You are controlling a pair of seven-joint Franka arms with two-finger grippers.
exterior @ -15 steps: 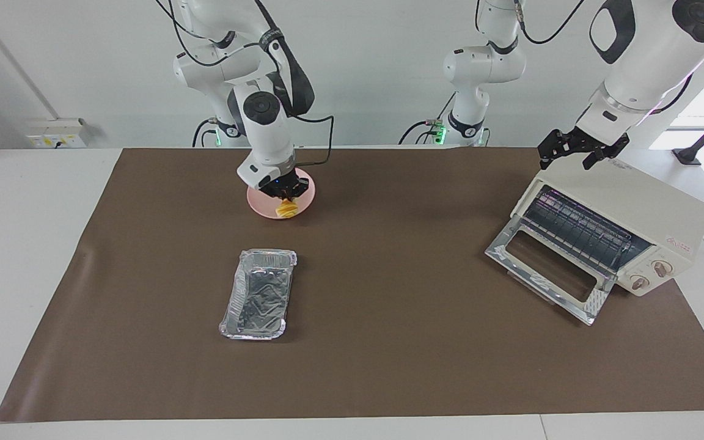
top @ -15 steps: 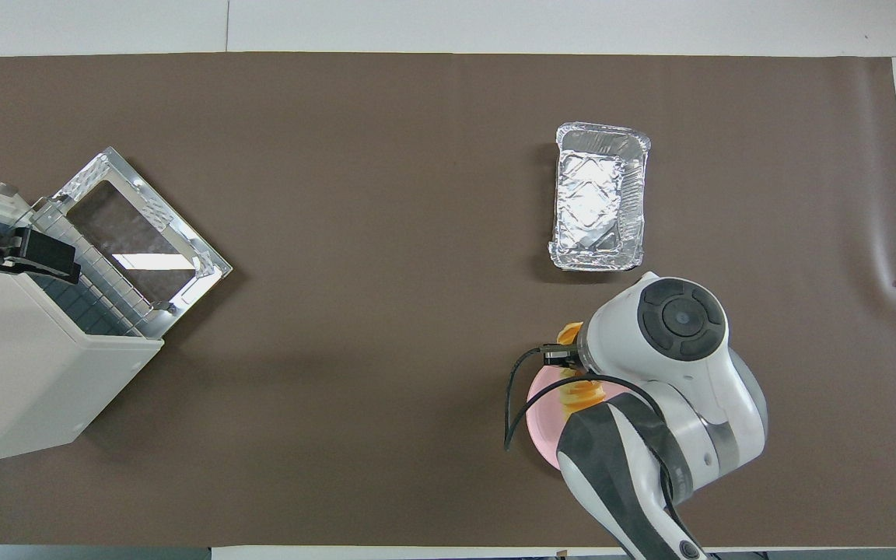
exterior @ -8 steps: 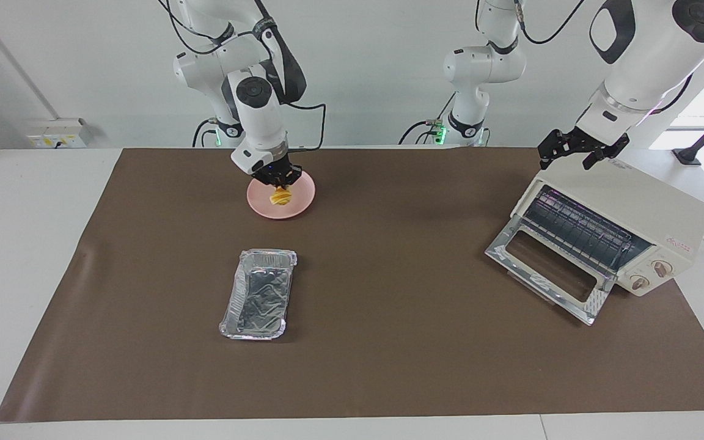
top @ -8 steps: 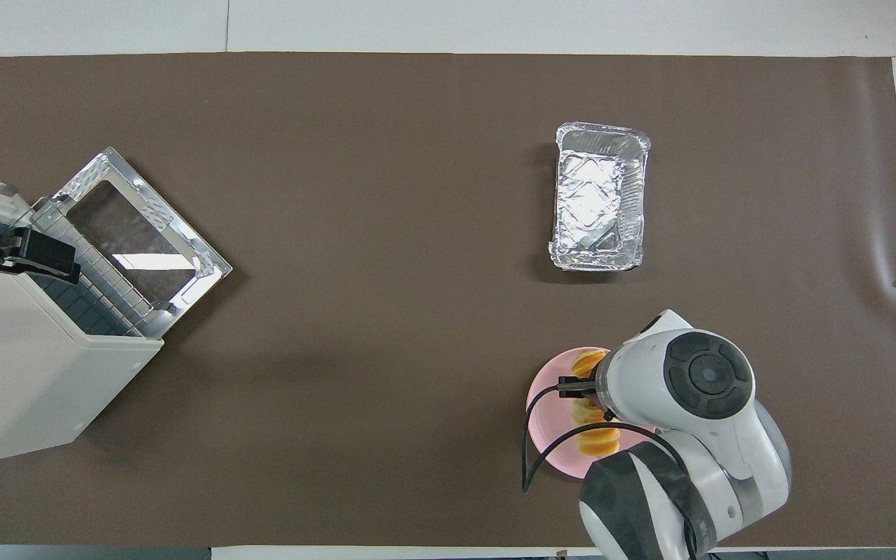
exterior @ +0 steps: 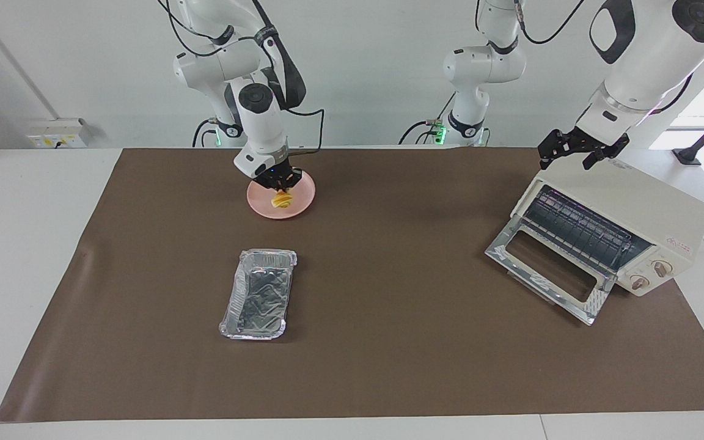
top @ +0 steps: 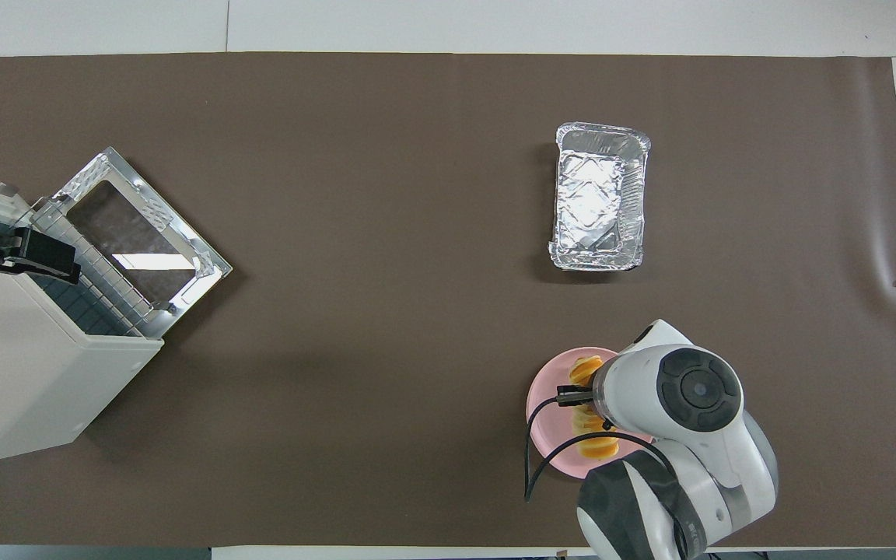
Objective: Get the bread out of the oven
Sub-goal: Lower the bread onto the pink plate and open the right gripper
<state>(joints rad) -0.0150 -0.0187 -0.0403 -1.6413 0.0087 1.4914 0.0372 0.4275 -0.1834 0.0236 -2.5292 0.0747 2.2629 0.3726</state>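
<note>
The golden ridged bread [exterior: 280, 200] lies on the round pink plate [exterior: 304, 194] near the robots, toward the right arm's end of the table. My right gripper [exterior: 278, 187] is down on it, fingers shut around its middle. In the overhead view the bread [top: 586, 367] shows on the plate [top: 545, 406], partly hidden under the right arm. The cream-white oven [exterior: 645, 208] stands at the left arm's end, its glass door [exterior: 547, 269] folded down open and its wire rack bare. My left gripper [exterior: 564, 162] waits open just over the oven's top front edge.
A crinkled silver foil tray [exterior: 258, 293] sits empty on the brown mat, farther from the robots than the plate; it also shows in the overhead view [top: 597, 194]. The oven [top: 20, 373] and its open door [top: 145, 233] take up the left arm's end.
My right gripper has drawn back toward the robots with the bread, from the plate's farther rim to over its middle, and lowered it onto the plate. The left arm has not moved.
</note>
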